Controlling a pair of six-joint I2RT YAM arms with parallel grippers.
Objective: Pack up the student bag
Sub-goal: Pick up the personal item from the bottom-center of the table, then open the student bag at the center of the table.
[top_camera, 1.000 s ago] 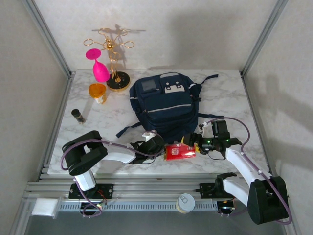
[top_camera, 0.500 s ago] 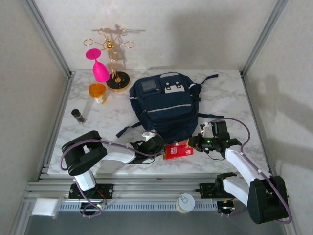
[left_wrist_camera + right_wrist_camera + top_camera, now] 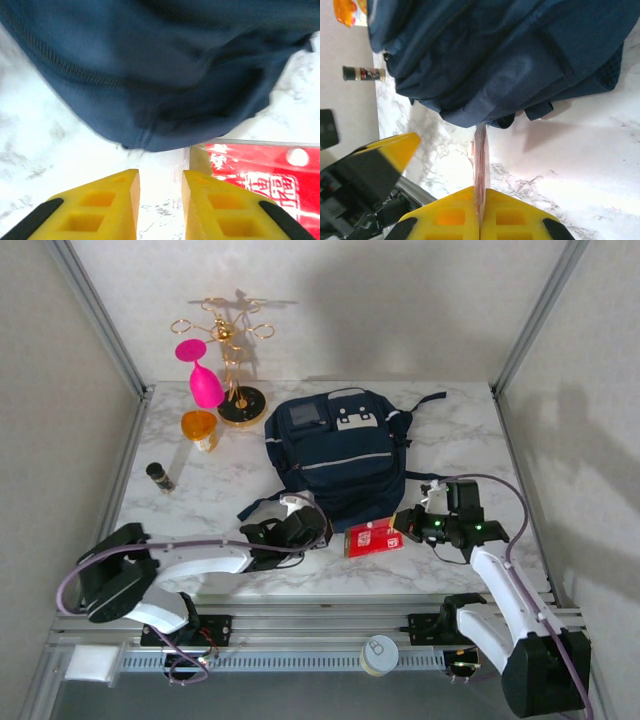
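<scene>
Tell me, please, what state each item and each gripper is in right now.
student bag: lying flat on the table, front up.
red packet: pinched at one edge, just off the bag's near end.
left gripper: open, empty.
right gripper: shut on the red packet.

The white marbled surface [image 3: 450,430] carries a navy backpack [image 3: 340,455] lying flat in the middle. A gold stand [image 3: 241,406] stands at the far left corner, with an orange cup [image 3: 200,429] just beside it. A small dark bottle [image 3: 160,477] lies near the left edge. A red packet [image 3: 373,538] is at the backpack's near end; whether it touches the surface is unclear.
</scene>
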